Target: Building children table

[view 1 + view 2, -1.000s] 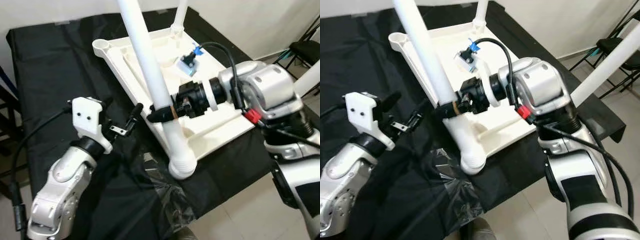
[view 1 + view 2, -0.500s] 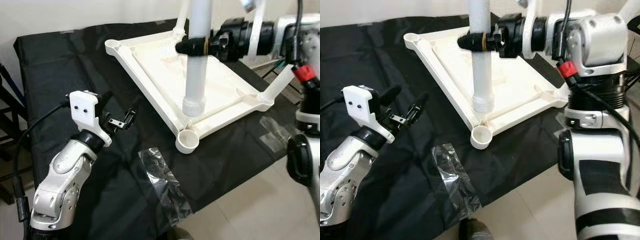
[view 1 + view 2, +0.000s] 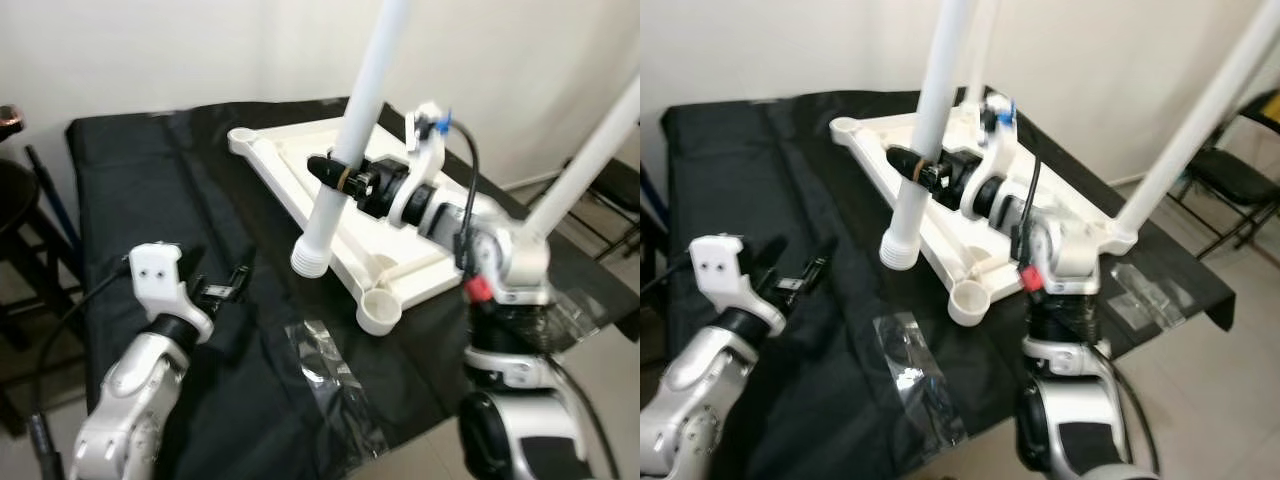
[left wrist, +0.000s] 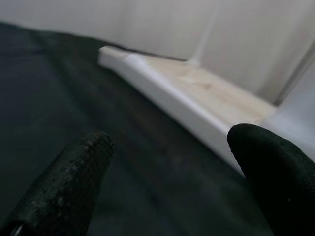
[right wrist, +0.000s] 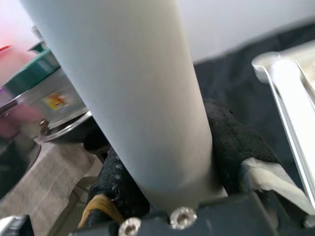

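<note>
The white table top (image 3: 300, 175) lies upside down on the black-covered table (image 3: 150, 190). My right gripper (image 3: 335, 172) is shut on a loose white table leg (image 3: 362, 100), which it holds tilted above the frame. The leg's threaded end (image 3: 310, 262) hangs left of the empty near corner socket (image 3: 380, 310). In the right wrist view the fingers (image 5: 231, 142) clamp the leg (image 5: 128, 98). Another leg (image 3: 1200, 120) stands fitted at the right corner. My left gripper (image 3: 232, 285) is open and holds nothing, low over the cloth left of the frame, whose edge (image 4: 182, 108) lies beyond its fingers (image 4: 64, 182).
Crumpled clear plastic (image 3: 335, 385) lies on the cloth near the front edge, with more (image 3: 1145, 290) at the right. A black chair (image 3: 1230, 175) stands at the right and a dark stool (image 3: 15, 200) at the left. A white wall lies behind.
The camera has pulled back. The leg, held upright above the near corner socket a second ago, is now tilted, its threaded end swung left of the socket.
</note>
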Robot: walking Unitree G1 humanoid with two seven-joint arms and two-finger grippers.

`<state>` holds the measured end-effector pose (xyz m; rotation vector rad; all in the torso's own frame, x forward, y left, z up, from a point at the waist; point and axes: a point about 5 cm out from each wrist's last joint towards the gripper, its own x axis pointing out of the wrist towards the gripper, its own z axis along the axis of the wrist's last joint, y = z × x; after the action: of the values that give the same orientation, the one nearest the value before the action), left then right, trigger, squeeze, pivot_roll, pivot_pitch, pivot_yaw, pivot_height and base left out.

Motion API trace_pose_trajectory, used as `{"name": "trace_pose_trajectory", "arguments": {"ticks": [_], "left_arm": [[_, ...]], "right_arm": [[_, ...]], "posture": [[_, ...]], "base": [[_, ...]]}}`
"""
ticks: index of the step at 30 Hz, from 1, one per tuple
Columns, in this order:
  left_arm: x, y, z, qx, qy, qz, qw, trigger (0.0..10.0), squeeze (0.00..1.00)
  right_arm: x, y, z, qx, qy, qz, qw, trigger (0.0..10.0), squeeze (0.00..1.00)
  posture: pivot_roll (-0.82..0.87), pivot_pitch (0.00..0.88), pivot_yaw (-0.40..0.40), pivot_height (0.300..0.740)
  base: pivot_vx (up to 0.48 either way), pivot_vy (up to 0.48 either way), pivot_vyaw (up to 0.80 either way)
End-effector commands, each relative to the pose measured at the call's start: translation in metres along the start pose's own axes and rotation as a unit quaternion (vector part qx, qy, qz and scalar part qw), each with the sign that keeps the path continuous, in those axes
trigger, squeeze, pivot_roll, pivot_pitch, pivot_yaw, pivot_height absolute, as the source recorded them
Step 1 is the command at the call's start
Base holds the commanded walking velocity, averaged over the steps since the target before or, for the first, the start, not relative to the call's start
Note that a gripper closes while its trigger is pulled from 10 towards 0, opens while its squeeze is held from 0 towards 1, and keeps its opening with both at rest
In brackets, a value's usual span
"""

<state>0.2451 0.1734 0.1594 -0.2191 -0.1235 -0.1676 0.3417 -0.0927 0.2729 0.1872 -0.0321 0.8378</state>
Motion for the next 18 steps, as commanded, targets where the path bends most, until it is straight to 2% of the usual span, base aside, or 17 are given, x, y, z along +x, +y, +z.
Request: {"name": "trace_pose_trajectory", "arguments": {"ticks": [1, 5, 8, 10, 11, 14, 15, 18], "left_arm": [[0.0, -0.005, -0.003, -0.002, 0.004, -0.014, 1.0, 10.0, 0.0], [-0.003, -0.005, -0.008, -0.012, 0.007, -0.016, 1.0, 10.0, 0.0], [0.0, -0.009, -0.013, -0.027, 0.005, -0.021, 0.999, 10.0, 0.0], [0.0, -0.009, -0.013, -0.027, 0.005, -0.021, 0.999, 10.0, 0.0], [0.004, -0.014, -0.012, -0.028, 0.001, -0.029, 0.999, 10.0, 0.0], [0.008, -0.018, -0.011, -0.028, -0.003, -0.037, 0.999, 10.0, 0.0], [0.012, -0.021, -0.009, -0.022, -0.007, -0.042, 0.999, 10.0, 0.0], [0.016, -0.021, -0.007, -0.016, -0.011, -0.044, 0.999, 10.0, 0.0]], "right_arm": [[-0.003, 0.005, 0.011, -0.035, -0.027, 0.001, 0.999, 10.0, 0.0], [0.001, 0.01, 0.005, -0.034, -0.034, 0.011, 0.999, 10.0, 0.0], [0.007, 0.029, -0.002, -0.043, -0.052, 0.047, 0.997, 10.0, 0.0], [0.007, 0.029, -0.002, -0.043, -0.052, 0.047, 0.997, 10.0, 0.0], [0.008, 0.035, -0.003, -0.055, -0.055, 0.06, 0.995, 10.0, 0.0], [0.008, 0.04, -0.004, -0.073, -0.055, 0.064, 0.994, 10.0, 0.0], [0.008, 0.043, -0.006, -0.092, -0.05, 0.064, 0.992, 10.0, 0.0], [0.007, 0.043, -0.008, -0.108, -0.041, 0.062, 0.991, 10.0, 0.0]], "posture": [[0.0, 0.0, -0.142, 0.74], [0.01, 0.0, -0.136, 0.74], [0.0, 0.0, -0.121, 0.74], [0.0, 0.0, -0.121, 0.74], [0.0, 0.0, -0.114, 0.74], [-0.01, 0.0, -0.106, 0.74], [-0.01, 0.0, -0.1, 0.74], [-0.01, 0.0, -0.094, 0.74]], "base": [[0.0, -0.469, 0.0], [0.0, -0.469, 0.0], [0.0, -0.469, 0.0], [0.0, -0.469, 0.0], [0.0, -0.469, 0.0], [0.0, -0.471, 0.0], [0.0, -0.292, 0.0], [0.0, -0.097, 0.0]]}}
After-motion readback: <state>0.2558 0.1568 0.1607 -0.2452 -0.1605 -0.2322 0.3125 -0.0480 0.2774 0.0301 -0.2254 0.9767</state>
